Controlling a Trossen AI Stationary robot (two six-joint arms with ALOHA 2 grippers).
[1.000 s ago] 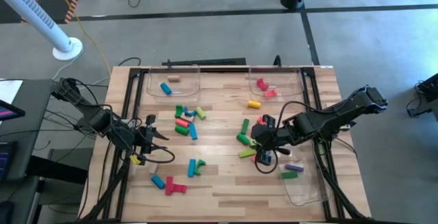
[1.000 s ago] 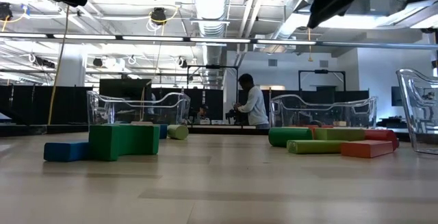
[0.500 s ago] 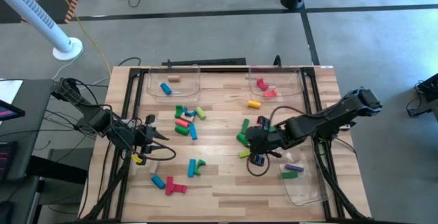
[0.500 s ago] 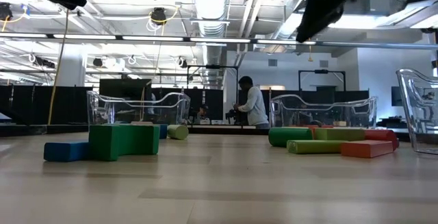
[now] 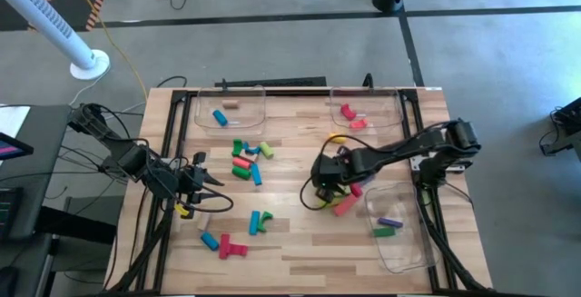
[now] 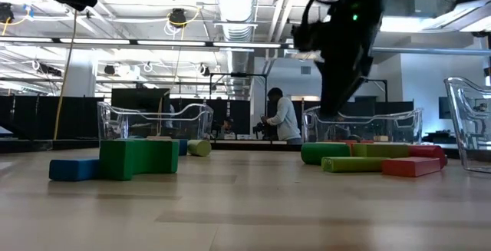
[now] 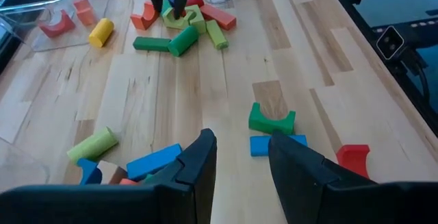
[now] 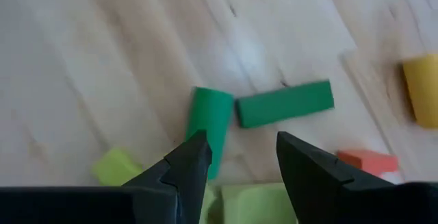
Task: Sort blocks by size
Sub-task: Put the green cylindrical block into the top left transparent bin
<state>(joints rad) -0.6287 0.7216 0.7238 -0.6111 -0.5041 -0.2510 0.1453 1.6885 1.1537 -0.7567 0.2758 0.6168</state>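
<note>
From the front edge of the bench (image 5: pixel 300 261) going back, the nearest things are a red block (image 5: pixel 234 250) and a blue block (image 5: pixel 210 241) at the left front, then a clear tray (image 5: pixel 399 256) at the right front holding a purple and a green piece. Level with these, the left end effector (image 5: pixel 211 193) waits over the left side, its fingers apart with nothing between them. Further in, the right end effector (image 5: pixel 320 181) hangs low over the mid-right cluster, jaws apart and empty; its wrist view shows a green cylinder (image 8: pixel 207 129) just ahead of the fingers, end-on against a green bar (image 8: pixel 284 103), with light green pieces below and a red-orange one beside. The step in hand looks like picking one piece from this crowd. To do it well, I would centre the fingers across the cylinder's round sides rather than its ends, come straight down so neither finger catches the touching bar, and close only once both fingers flank it. Beyond lie a second loose cluster (image 5: pixel 247 158) at mid-left and two more trays (image 5: pixel 229 108) along the far edge, each holding a few pieces.
</note>
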